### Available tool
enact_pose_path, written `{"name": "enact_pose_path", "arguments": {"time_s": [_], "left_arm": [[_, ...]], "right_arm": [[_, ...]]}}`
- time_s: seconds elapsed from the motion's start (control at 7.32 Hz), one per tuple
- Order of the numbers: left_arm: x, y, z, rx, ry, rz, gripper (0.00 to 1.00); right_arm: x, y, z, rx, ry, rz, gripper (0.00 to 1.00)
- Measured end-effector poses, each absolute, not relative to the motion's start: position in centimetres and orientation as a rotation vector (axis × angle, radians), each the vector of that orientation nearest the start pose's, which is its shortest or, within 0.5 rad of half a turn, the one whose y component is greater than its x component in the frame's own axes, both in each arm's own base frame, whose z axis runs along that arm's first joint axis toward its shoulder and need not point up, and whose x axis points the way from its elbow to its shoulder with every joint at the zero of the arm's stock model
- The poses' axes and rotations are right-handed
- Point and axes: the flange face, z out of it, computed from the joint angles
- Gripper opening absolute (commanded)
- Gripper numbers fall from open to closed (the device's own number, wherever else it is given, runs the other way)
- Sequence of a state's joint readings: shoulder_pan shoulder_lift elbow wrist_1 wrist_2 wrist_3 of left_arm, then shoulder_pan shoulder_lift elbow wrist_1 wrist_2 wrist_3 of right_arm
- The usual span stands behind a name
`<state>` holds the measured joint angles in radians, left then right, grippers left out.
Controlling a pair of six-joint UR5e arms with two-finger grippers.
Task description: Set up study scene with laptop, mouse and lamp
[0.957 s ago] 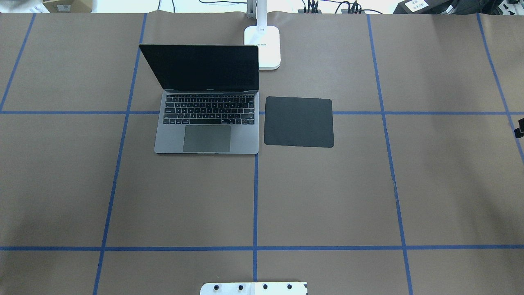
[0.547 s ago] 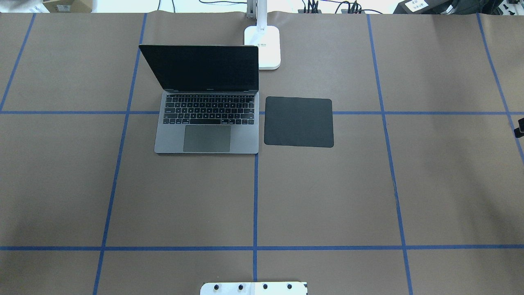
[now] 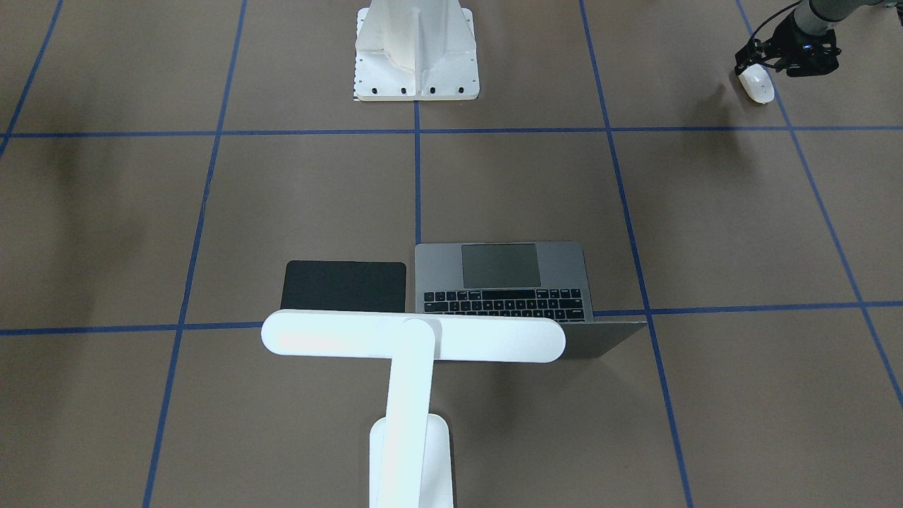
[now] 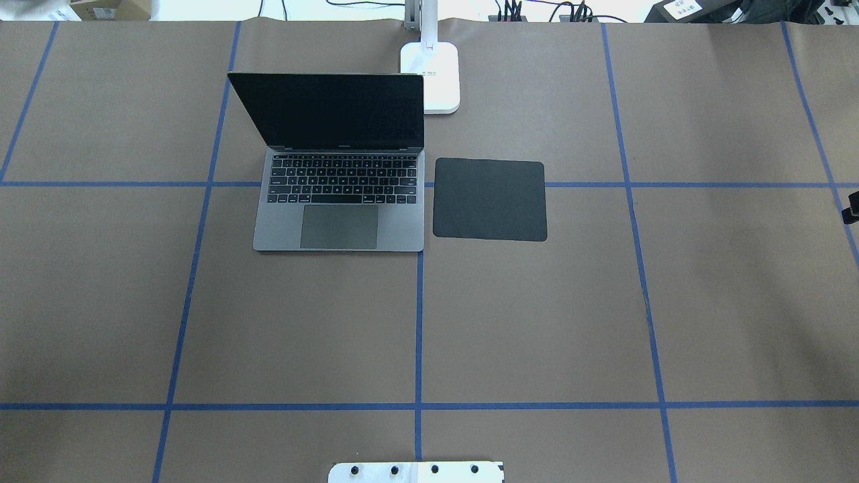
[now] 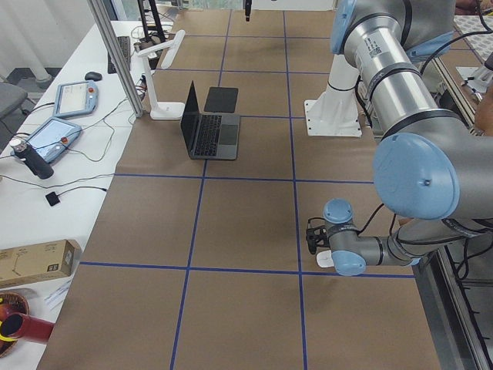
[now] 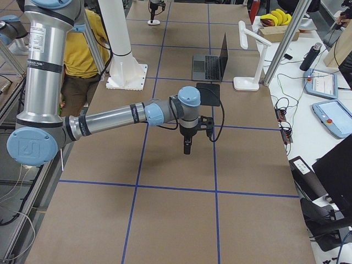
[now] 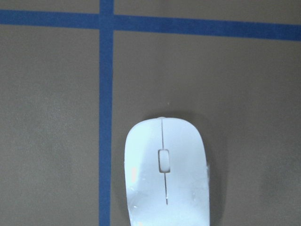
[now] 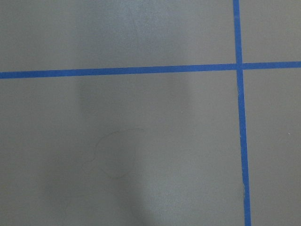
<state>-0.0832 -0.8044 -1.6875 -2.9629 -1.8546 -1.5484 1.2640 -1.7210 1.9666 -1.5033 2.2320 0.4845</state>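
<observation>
The open space-grey laptop stands at the table's far middle, its dark screen upright. The white lamp stands behind its right corner, and its bar head hangs over the laptop's back edge. The white mouse lies on the table at the near left, and it fills the bottom of the left wrist view. My left gripper is right at the mouse; it is open. My right gripper points down above bare table at the right; it is open.
A flat black pad lies just right of the laptop. The white ribbed pedestal with its bolted plate stands at the near middle edge. Blue tape lines cross the brown table cover. A side desk with tablets and cables runs behind the lamp.
</observation>
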Motion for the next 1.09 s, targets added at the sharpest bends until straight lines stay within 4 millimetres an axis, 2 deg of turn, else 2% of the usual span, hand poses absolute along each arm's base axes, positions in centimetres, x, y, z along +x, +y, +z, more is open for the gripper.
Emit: {"name": "enact_pose_path", "arguments": {"time_s": [0.27, 0.55, 1.09], "left_arm": [[14.63, -11.79, 71.60, -0.231, 0.748, 0.049, 0.96], [14.79, -11.79, 72.08, -0.232, 0.746, 0.049, 0.84], [15.45, -11.84, 71.98, -0.230, 0.760, 0.054, 0.23]], "right_arm": [[-6.34, -43.78, 53.08, 0.027, -0.722, 0.065, 1.00], [-6.38, -43.86, 52.99, 0.028, -0.722, 0.064, 1.00], [-6.33, -43.89, 52.93, 0.031, -0.721, 0.065, 1.00]]}}
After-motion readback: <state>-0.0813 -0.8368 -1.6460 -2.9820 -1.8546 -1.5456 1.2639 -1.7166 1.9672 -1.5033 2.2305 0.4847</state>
